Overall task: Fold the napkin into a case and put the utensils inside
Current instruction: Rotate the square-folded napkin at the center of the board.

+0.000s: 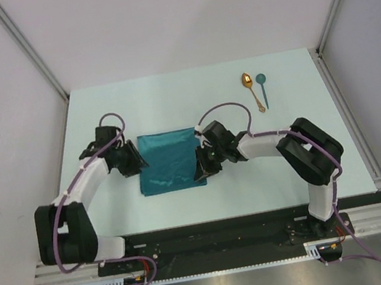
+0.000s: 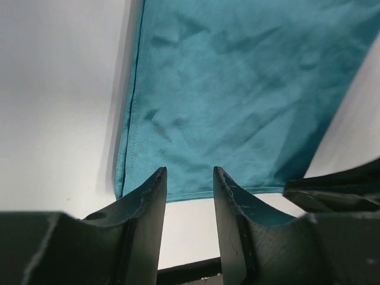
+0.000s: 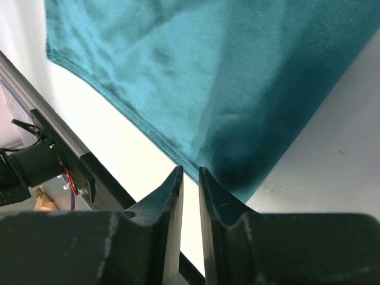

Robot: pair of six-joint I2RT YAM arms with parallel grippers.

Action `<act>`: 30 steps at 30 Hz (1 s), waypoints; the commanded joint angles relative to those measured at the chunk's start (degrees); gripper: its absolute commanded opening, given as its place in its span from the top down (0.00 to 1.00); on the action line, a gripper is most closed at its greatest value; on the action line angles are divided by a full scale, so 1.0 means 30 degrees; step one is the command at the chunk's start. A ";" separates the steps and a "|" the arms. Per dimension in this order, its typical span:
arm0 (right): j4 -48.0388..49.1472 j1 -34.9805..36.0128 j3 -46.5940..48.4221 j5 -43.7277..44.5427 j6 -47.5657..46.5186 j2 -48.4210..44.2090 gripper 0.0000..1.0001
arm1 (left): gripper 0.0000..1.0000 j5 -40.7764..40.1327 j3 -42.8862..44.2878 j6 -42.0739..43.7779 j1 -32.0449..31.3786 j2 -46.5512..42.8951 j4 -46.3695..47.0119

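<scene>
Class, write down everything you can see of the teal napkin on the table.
The napkin is a teal, slightly shiny soft cloth with a stitched hem and faint creases. It lies flat on the pale table, squarish in outline. The left gripper sits at its left edge and the right gripper at its near right corner. Neither pinches it.

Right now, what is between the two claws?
The teal napkin lies between the left claw and the right claw. The top view shows it.
</scene>
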 commanded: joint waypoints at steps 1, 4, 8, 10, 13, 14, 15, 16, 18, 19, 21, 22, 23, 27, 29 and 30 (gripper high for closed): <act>-0.0323 0.0197 0.0124 0.0183 -0.0605 -0.1272 0.79 | 0.58 0.0943 -0.0454 -0.0515 -0.0035 0.0900 0.0881; -0.0032 -0.0124 -0.0839 0.0331 -0.0605 -0.1388 0.81 | 0.50 0.0153 -0.0835 -0.0633 -0.0035 0.0669 0.0793; 0.0292 -0.0681 -0.1956 0.0506 -0.0605 -0.1448 0.82 | 0.34 -0.1051 -0.1420 -0.0633 -0.0006 -0.0006 0.0472; 0.0233 -0.0915 -0.2394 0.0623 -0.0722 -0.1535 0.83 | 0.34 -0.1460 -0.1480 -0.0779 0.0053 0.0401 0.0063; 0.0146 -0.1179 -0.2748 0.0974 -0.0869 -0.1799 0.83 | 0.39 -0.1143 -0.1948 -0.0896 0.0316 0.1103 0.0119; 0.0087 -0.1209 -0.2835 0.1004 -0.0898 -0.2002 0.83 | 0.45 -0.0444 -0.2355 -0.1013 0.0491 0.1223 0.0555; 0.0000 -0.1209 -0.2865 0.1033 -0.0927 -0.2120 0.83 | 0.49 0.0056 -0.2533 -0.1159 0.0637 0.1369 0.0791; -0.0059 -0.1238 -0.2895 0.1121 -0.0928 -0.2209 0.83 | 0.54 0.0264 -0.2680 -0.1247 0.0639 0.1515 0.1200; -0.0147 -0.1268 -0.2779 0.1035 -0.0928 -0.2356 0.83 | 0.58 0.0238 -0.3032 -0.1423 0.0639 0.1604 0.1379; -0.0177 -0.1297 -0.2633 0.0773 -0.0928 -0.2414 0.83 | 0.58 0.0092 -0.3149 -0.1453 0.0639 0.1576 0.1524; -0.0060 -0.1297 -0.2456 0.0508 -0.0840 -0.2736 0.82 | 0.58 -0.0608 -0.3326 -0.1395 0.0668 0.1692 0.1468; -0.0031 -0.1268 -0.2397 0.0361 -0.0724 -0.2940 0.82 | 0.56 -0.0584 -0.3413 -0.1337 0.0668 0.1808 0.1496; -0.0146 -0.1355 -0.2252 0.0360 -0.0752 -0.3261 0.80 | 0.55 -0.0409 -0.3443 -0.1249 0.0668 0.1926 0.1526; -0.0703 -0.1882 -0.2192 0.0653 -0.1073 -0.3820 0.66 | 0.54 0.0352 -0.3736 -0.1160 0.0697 0.2424 0.1993; -0.0996 -0.2291 -0.2192 0.0682 -0.1337 -0.3792 0.58 | 0.55 0.0354 -0.3999 -0.1073 0.0756 0.2658 0.2111; -0.1026 -0.2409 -0.2250 0.0653 -0.1396 -0.3763 0.57 | 0.63 0.0499 -0.4145 -0.0986 0.0814 0.2717 0.2315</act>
